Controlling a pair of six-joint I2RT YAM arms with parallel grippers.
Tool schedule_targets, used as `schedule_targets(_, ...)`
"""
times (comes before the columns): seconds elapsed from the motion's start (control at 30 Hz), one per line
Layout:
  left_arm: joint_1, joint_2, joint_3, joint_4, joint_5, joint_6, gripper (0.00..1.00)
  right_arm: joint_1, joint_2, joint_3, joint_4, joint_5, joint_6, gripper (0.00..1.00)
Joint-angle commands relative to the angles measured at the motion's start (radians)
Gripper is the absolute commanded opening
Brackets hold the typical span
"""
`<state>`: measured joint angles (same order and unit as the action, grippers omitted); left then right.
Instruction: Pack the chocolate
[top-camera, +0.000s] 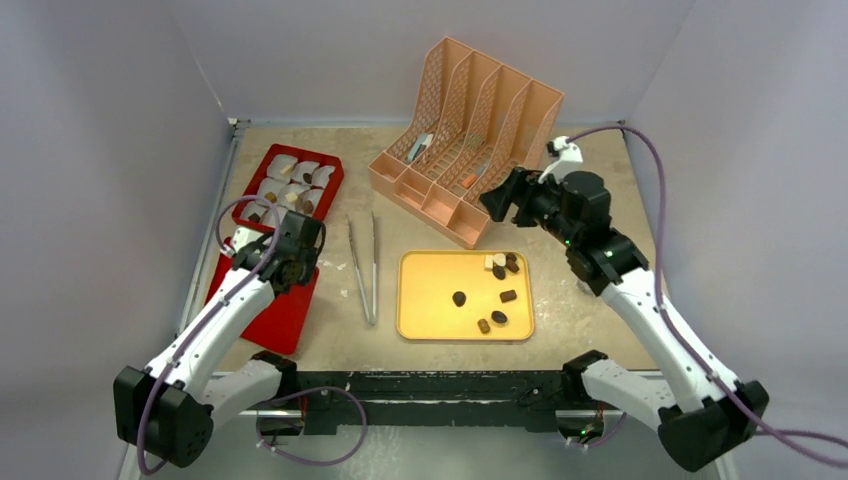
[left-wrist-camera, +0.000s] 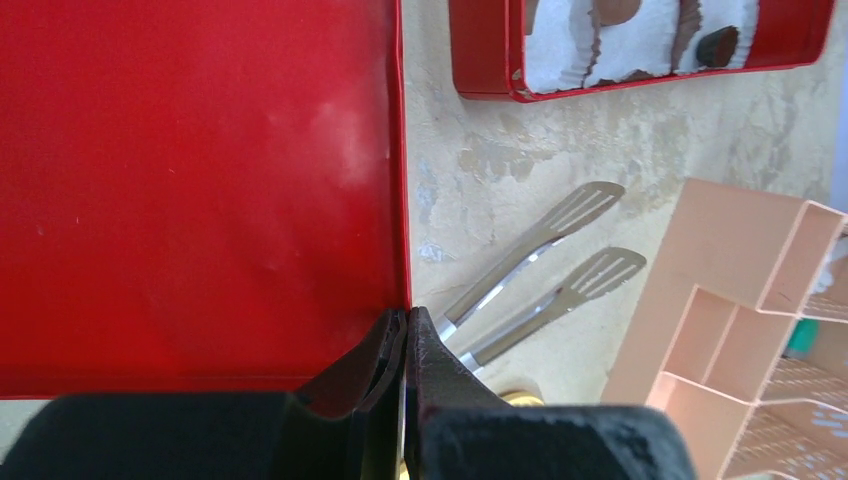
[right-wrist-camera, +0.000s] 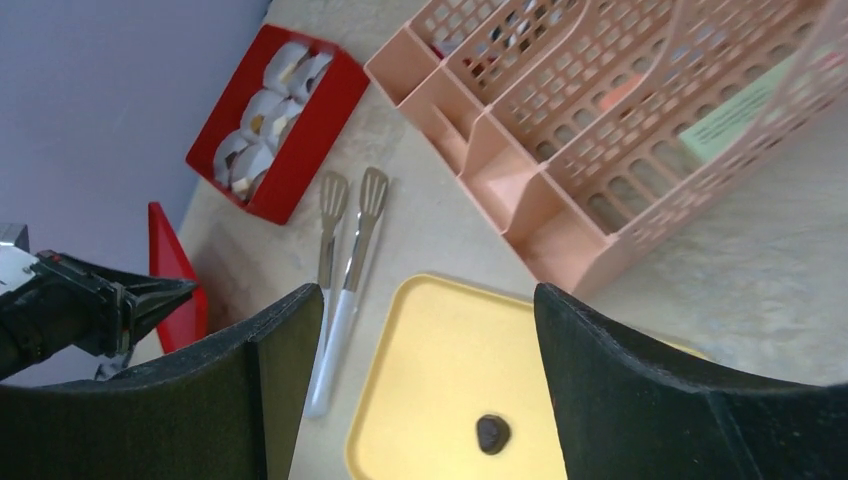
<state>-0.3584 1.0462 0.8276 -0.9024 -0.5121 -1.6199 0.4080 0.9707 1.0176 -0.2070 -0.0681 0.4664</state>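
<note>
Several dark and white pieces of chocolate (top-camera: 499, 295) lie on the yellow tray (top-camera: 412, 310), with a cluster at its far right corner. One dark piece (right-wrist-camera: 491, 432) shows in the right wrist view. The red box (top-camera: 334, 170) holds white cup liners (top-camera: 290, 175) with chocolate in them (left-wrist-camera: 717, 45). My left gripper (top-camera: 305, 245) (left-wrist-camera: 407, 318) is shut on the right edge of the red lid (left-wrist-camera: 200, 180), whose corner stands raised (right-wrist-camera: 165, 265). My right gripper (top-camera: 497, 202) (right-wrist-camera: 422, 300) hangs open and empty above the tray's far side (right-wrist-camera: 420, 370).
Metal tongs (top-camera: 362, 265) (left-wrist-camera: 540, 280) (right-wrist-camera: 345, 250) lie between the red lid and the yellow tray. A pink file organizer (top-camera: 470, 130) (right-wrist-camera: 600, 120) (left-wrist-camera: 720, 330) stands behind the tray, close to my right gripper. Grey walls enclose the table.
</note>
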Motion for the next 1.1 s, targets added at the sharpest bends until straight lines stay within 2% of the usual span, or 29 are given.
schedule_targets(0.0, 0.004, -0.063, 0.074, -0.033, 0.000, -0.040, 0.00, 0.096, 0.104, -0.021, 0.184, 0.008, 0.128, 0.79)
schedule_targets(0.4, 0.004, -0.133, 0.134, -0.067, 0.023, -0.065, 0.00, 0.515, 0.540, 0.147, 0.451, 0.170, 0.103, 0.76)
schedule_targets(0.6, 0.004, -0.169, 0.162, -0.076, 0.024, -0.081, 0.00, 0.622, 0.722, 0.148, 0.708, 0.144, 0.100, 0.73)
schedule_targets(0.77, 0.004, -0.193, 0.188, -0.085, 0.009, -0.093, 0.00, 0.683, 0.782, 0.203, 0.760, 0.163, 0.058, 0.73)
schedule_targets(1.07, 0.004, -0.240, 0.220, -0.060, 0.018, -0.092, 0.00, 0.712, 0.856, 0.197, 0.871, 0.025, 0.034, 0.73)
